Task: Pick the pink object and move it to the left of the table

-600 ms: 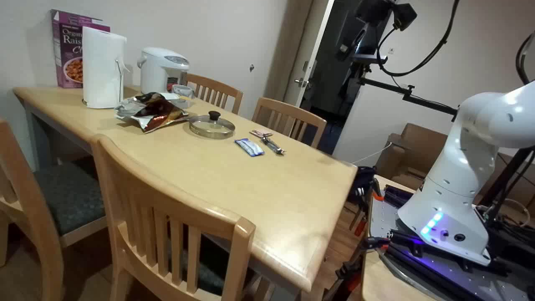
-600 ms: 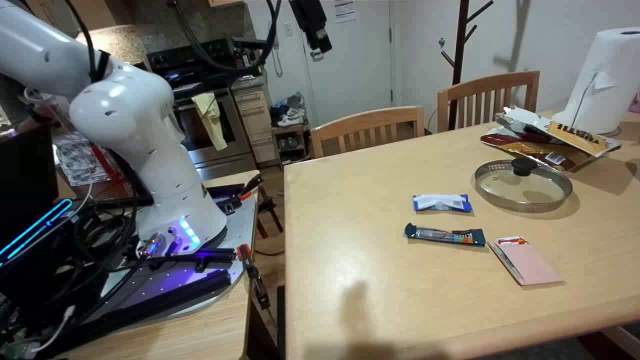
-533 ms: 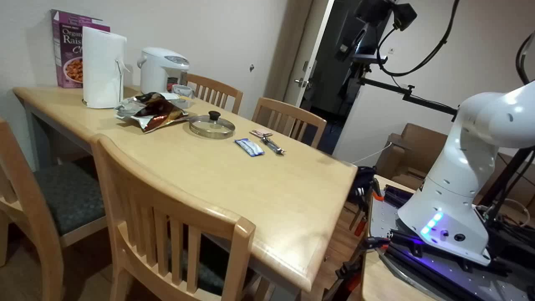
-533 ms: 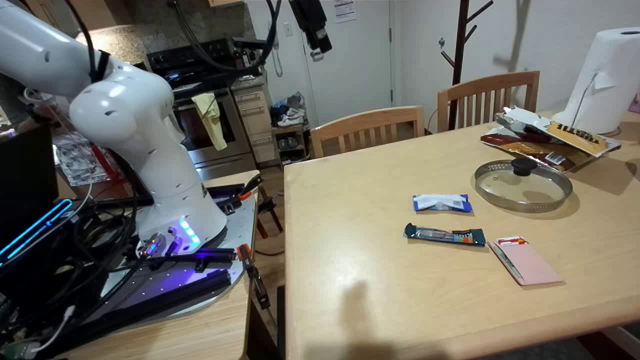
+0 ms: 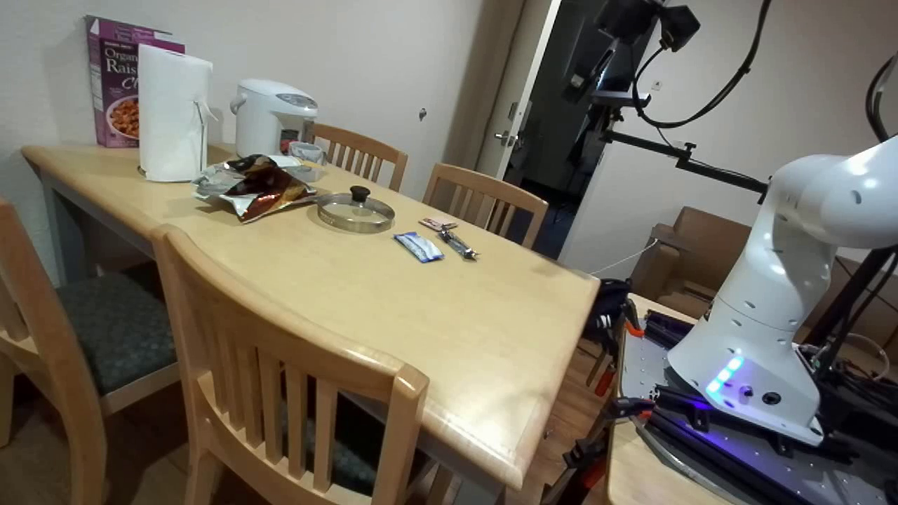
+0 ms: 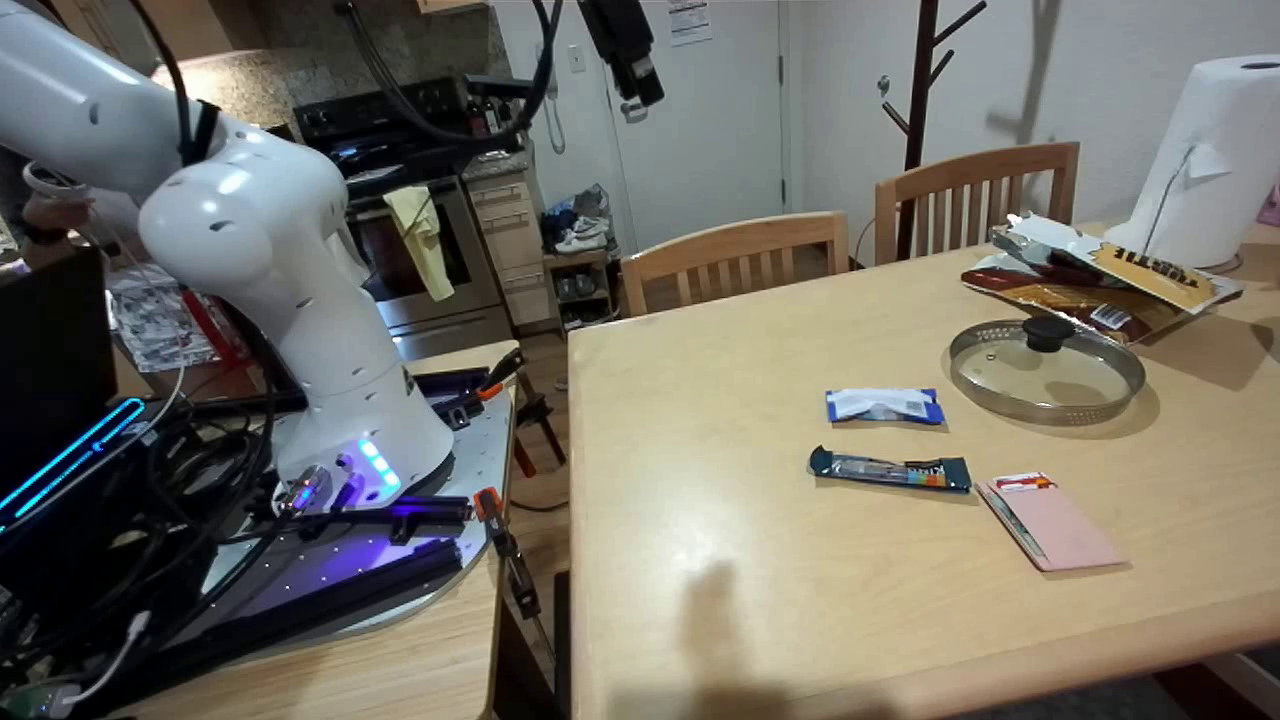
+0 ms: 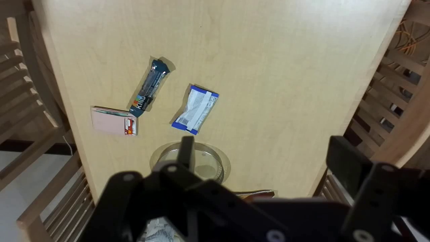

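The pink object (image 6: 1060,528) is a flat pink card holder with a red and white card at one end. It lies flat on the light-wood table (image 6: 700,400). It shows at the left in the wrist view (image 7: 109,121) and is small and partly hidden behind the dark bar in an exterior view (image 5: 431,224). My gripper (image 7: 262,143) is open and empty, high above the table, with its fingers wide apart. The pink object lies well off to the left of both fingers. Dark parts at the top edge of an exterior view (image 6: 628,55) appear to be its end.
A dark KIND bar (image 6: 890,470) nearly touches the pink object. A white-blue packet (image 6: 885,405) lies beside it. A glass lid (image 6: 1000,375), a foil bag (image 6: 1080,300), paper towels (image 5: 172,112), a water dispenser (image 5: 266,119) and a magenta box (image 5: 112,91) stand farther along. Chairs (image 5: 280,301) ring the table.
The arm and the things on the table look the same. In an exterior view, a person's hand behind the arm has shifted a little to the left.
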Motion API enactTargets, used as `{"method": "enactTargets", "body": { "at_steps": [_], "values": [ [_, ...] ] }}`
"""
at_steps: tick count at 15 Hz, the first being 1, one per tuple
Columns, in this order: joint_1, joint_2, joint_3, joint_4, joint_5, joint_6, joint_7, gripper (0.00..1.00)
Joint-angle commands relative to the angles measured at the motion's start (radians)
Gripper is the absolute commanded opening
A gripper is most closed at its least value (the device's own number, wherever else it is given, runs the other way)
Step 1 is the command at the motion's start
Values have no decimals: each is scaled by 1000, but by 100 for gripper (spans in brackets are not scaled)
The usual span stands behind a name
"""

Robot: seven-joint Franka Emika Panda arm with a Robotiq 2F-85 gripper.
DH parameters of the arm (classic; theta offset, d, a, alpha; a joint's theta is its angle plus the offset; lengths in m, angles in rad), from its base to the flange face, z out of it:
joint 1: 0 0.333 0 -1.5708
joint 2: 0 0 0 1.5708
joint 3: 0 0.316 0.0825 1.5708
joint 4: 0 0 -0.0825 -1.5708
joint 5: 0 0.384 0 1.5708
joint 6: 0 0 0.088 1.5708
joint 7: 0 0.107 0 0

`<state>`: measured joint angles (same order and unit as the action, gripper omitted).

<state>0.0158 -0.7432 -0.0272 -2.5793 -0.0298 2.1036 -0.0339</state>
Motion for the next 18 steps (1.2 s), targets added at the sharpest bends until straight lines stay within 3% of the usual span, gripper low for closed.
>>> {"method": "enactTargets", "body": {
  "at_steps": [1, 6, 11, 18],
  "values": [
    [-5, 1, 4, 2, 4, -2, -3, 100],
    [-5, 1, 4, 2, 4, -2, -3, 100],
    [-19, 12, -3, -3, 21, 86, 39, 100],
    [-60, 110, -33, 33, 24, 163, 80, 100]
  ]
}}
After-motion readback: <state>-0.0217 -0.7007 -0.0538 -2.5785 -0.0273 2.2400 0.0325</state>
